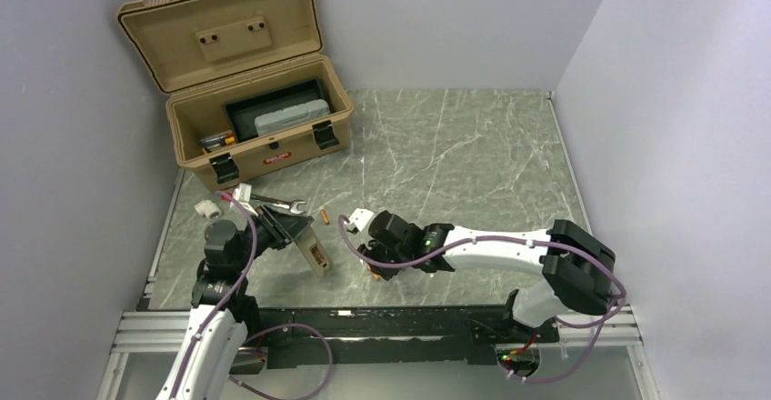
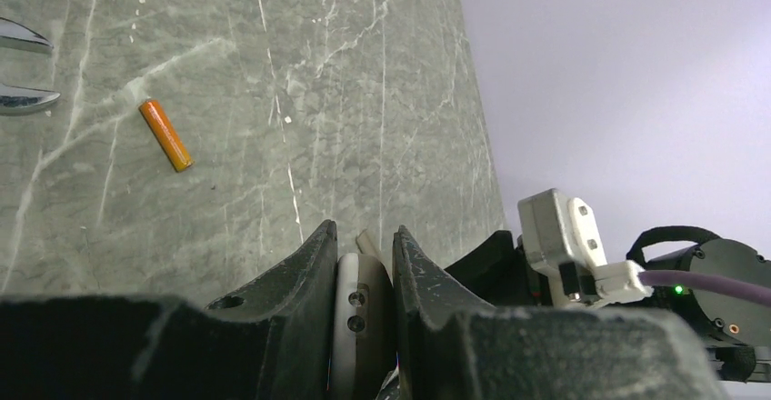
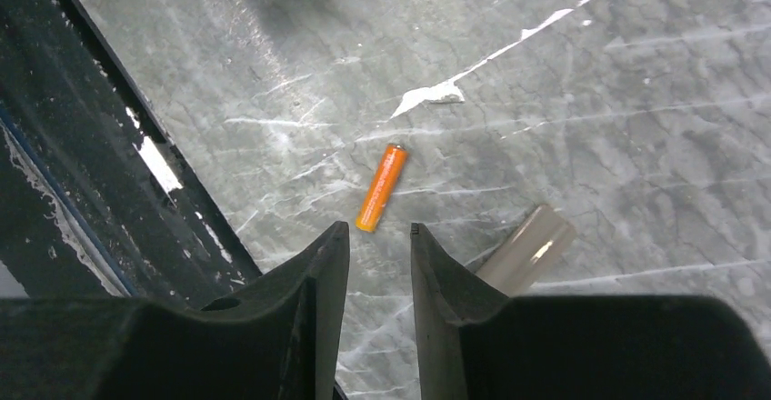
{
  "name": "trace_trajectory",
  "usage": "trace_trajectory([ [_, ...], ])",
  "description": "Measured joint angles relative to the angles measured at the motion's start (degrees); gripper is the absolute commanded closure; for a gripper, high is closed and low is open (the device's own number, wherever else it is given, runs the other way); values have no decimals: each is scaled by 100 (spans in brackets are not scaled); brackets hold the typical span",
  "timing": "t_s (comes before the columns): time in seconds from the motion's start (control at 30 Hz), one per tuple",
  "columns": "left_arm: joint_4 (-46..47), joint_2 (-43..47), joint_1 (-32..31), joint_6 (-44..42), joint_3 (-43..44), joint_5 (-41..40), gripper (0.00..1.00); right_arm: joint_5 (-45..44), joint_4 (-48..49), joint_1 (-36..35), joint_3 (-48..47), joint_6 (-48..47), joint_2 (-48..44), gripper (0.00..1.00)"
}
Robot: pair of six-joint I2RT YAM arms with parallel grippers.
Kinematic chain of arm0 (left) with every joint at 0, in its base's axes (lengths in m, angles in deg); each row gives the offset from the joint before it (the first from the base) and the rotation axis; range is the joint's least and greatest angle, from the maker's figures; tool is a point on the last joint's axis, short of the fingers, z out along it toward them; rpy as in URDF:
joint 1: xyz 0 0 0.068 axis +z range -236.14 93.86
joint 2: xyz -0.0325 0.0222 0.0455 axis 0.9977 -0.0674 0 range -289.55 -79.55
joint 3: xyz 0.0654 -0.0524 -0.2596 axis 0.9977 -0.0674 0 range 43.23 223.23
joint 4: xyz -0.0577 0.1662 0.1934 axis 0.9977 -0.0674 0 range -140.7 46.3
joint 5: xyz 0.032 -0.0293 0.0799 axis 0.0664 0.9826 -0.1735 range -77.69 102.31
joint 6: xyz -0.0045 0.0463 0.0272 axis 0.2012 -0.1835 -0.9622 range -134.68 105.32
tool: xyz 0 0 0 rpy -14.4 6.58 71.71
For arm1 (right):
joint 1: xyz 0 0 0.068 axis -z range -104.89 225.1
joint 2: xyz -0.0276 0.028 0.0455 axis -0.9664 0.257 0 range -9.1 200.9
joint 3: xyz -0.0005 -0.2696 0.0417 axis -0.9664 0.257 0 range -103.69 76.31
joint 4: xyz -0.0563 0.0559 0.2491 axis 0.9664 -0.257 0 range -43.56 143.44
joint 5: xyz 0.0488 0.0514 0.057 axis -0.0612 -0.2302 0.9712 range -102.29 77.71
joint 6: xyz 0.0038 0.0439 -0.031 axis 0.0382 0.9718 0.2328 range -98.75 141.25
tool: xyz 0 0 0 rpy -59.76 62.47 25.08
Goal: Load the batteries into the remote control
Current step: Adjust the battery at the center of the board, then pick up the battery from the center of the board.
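The remote control (image 1: 315, 256) is clamped between the two fingers (image 2: 309, 277) of the left hand (image 2: 365, 232). It sits near the front of the tabletop (image 1: 455, 155), left of centre. From above, its long axis runs from the hand diagonally toward the near edge and slightly to the right. The greyish side with a dark recess faces up. In the left wrist view it is seen edge-on as a narrow pale strip with two small screws, gripped on both flat sides. Whether its free end rests on the tabletop cannot be determined.

The near battery (image 3: 382, 186) lies flat on the tabletop just ahead of the fingertips of the right hand (image 3: 378, 229). It is not touching them. In the right wrist view its long axis runs diagonally, with the metal-capped end pointing up and to the right.

The far battery (image 1: 324, 216) lies flat on the tabletop just beyond the left hand, with its long axis running roughly front to back in the top view.

The fingers of the right hand stand a small way apart, with bare tabletop showing between them and nothing held.

The left arm rises from its base at the near left, and its hand reaches right toward the centre. The right arm bends at the near right. Its white forearm stretches left across the tabletop, and its hand points down, close beside the remote control.

A wrench (image 1: 277, 205) and a small white block (image 1: 209, 207) lie behind the left hand. An open tan toolbox (image 1: 245, 82) stands at the far left corner.
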Motion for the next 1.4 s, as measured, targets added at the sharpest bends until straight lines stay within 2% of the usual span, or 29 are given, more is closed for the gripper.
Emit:
trace_trajectory([
  [0.1,-46,0,4,-11,0,0,100,-203,0,9,24,238,-138,74],
  [0.3,-140,2,20,-22,0,-2,100,-625,-227,68,-306,2164,-223,100],
  [0.47,-208,11,37,-22,13,-2,100,-638,-59,-50,-190,3394,-310,100],
  [0.63,-249,-7,42,-68,118,-2,100,-739,-125,-85,-186,3834,-184,100],
  [1.3,-238,-295,76,-179,162,-4,100,-293,-92,-85,-184,4063,728,100],
  [1.33,-258,-297,90,-190,179,-7,100,-289,-74,-85,-181,4059,726,99],
  [1.4,-459,-302,144,-254,332,-39,100,-302,-17,-83,-181,4035,726,90],
])
